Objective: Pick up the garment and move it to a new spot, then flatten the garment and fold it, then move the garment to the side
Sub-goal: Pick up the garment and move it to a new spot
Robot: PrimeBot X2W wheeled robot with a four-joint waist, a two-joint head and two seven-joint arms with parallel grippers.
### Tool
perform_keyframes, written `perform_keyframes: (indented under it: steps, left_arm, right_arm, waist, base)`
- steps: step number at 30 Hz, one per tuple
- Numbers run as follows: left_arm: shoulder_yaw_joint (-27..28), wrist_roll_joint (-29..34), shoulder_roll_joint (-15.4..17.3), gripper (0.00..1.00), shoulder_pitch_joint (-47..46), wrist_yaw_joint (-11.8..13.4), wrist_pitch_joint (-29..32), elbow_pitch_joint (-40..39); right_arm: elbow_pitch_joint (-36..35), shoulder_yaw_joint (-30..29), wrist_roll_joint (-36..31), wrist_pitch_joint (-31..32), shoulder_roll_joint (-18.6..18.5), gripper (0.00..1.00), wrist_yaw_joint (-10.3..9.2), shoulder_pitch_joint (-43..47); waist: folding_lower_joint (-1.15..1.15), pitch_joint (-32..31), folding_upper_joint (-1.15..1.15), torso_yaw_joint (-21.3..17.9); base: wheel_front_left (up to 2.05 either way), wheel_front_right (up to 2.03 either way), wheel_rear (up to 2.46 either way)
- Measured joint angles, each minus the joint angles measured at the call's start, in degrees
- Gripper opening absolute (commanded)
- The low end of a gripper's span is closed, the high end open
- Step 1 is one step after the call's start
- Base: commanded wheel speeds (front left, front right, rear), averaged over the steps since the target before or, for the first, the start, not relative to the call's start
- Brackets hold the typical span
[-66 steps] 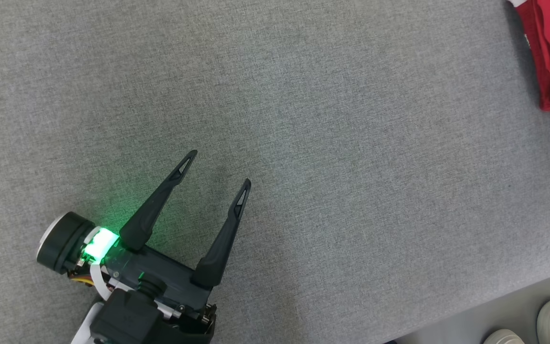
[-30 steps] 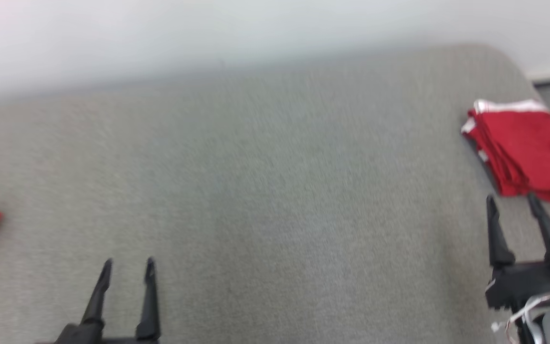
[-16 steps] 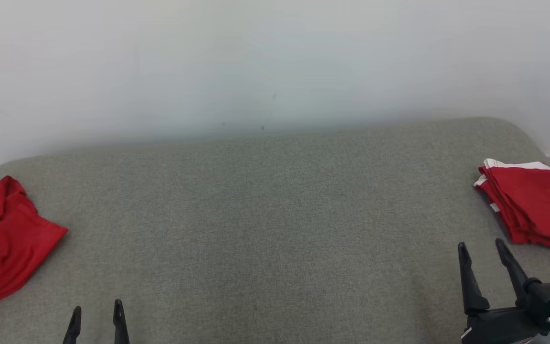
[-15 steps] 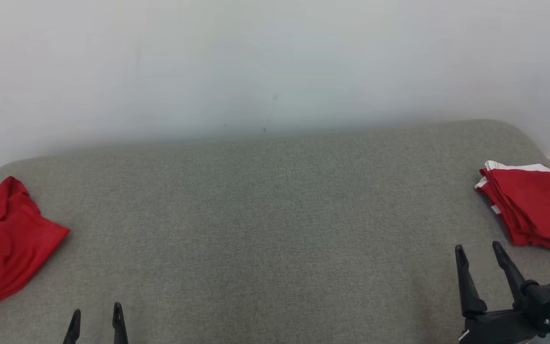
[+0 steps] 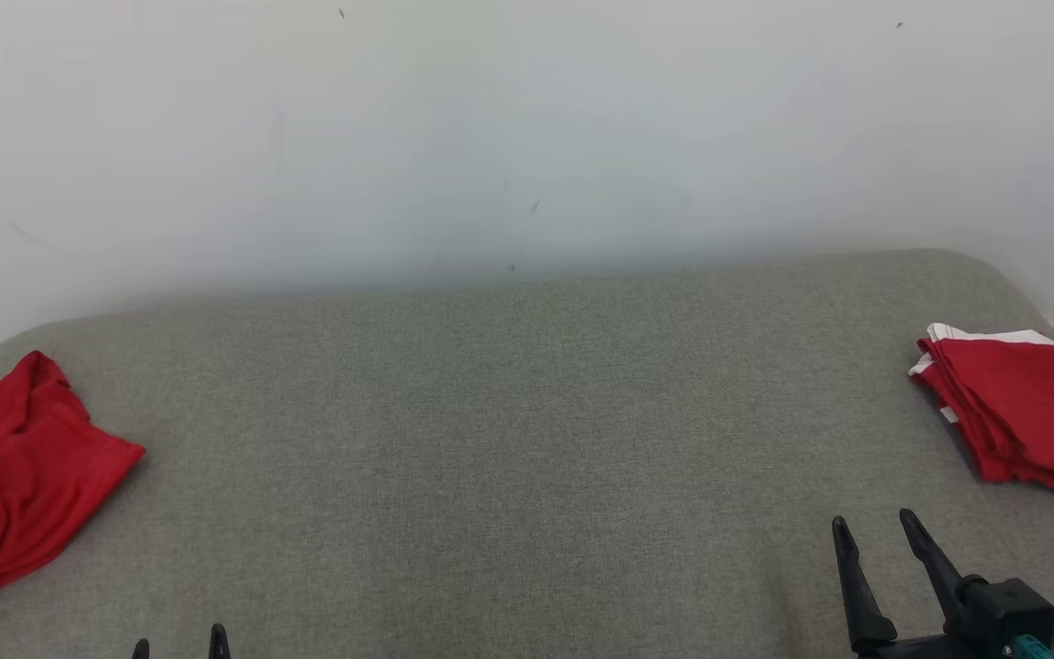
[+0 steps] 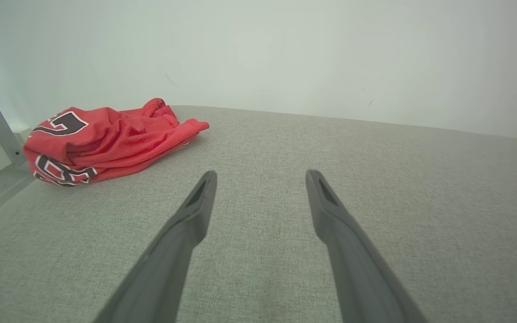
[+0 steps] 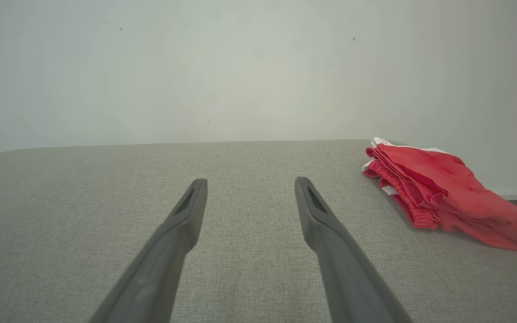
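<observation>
At 9 o'clock the raised head view now shows a crumpled red jersey, likely next; folded shorts at 3. Left hand and right hand spread wide, empty.

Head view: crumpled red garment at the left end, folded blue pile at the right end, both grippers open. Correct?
Wrong colour: the folded pile is red with white trim, as the head view shows. The crumpled red garment, open left gripper and right gripper stand as stated.

The right hand gapes empty over a grey surface; folded red garment lies nearby
</observation>
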Motion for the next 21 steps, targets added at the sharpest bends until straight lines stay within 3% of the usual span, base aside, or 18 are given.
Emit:
perform_keyframes:
  steps: [21]
  left_arm:
    - [-0.1,-0.1,-0.1,1.0,-0.3,0.0,0.0,-0.6]
  right_arm:
    - [0.2,1.3,1.1,0.3,0.0,1.0,0.0,0.0]
  waist:
    - [0.0,0.4,0.01,0.3]
  base:
    - [0.0,0.0,0.0]
